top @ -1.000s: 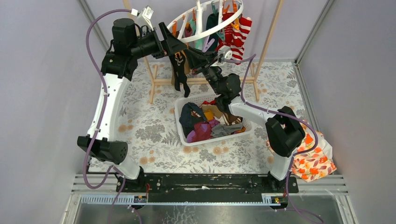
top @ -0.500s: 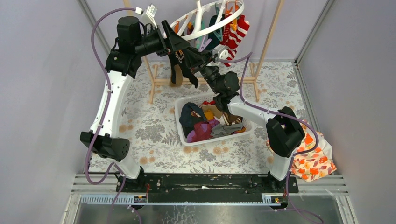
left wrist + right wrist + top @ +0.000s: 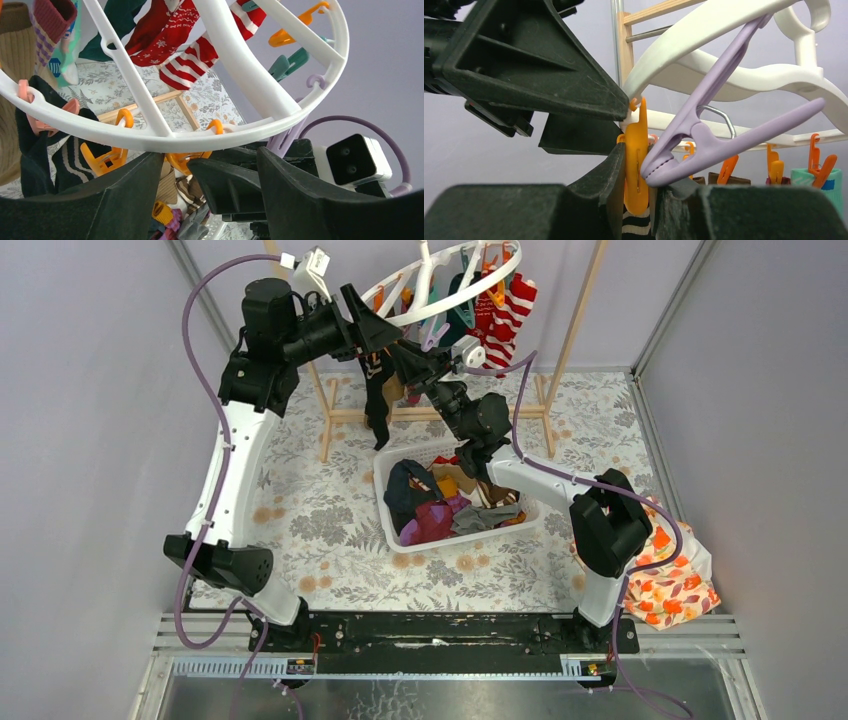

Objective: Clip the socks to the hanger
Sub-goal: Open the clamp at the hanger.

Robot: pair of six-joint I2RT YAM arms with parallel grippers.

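The round white hanger (image 3: 150,140) hangs at the back, with red-and-white socks (image 3: 505,310) clipped to it. My right gripper (image 3: 644,192) is shut on an orange clip (image 3: 636,160) under the rim, with a black-and-white striped sock (image 3: 633,227) just below it. That dark sock (image 3: 378,405) dangles below the rim. A lilac clip (image 3: 704,130) leans against the orange one. My left gripper (image 3: 210,152) is open at the rim, its jaws straddling an orange clip (image 3: 181,161) and the right gripper's finger (image 3: 235,185). More socks (image 3: 440,515) lie in the basket.
A white slotted basket (image 3: 383,508) stands mid-table under the arms. The wooden rack (image 3: 575,320) carries the hanger, its feet (image 3: 340,415) on the floral cloth. An orange patterned bag (image 3: 670,575) lies at the right edge. Grey walls close in both sides.
My left gripper's jaws have narrowed a little at the rim. The right gripper has stayed in place, and the hanger and the dark sock have swayed.
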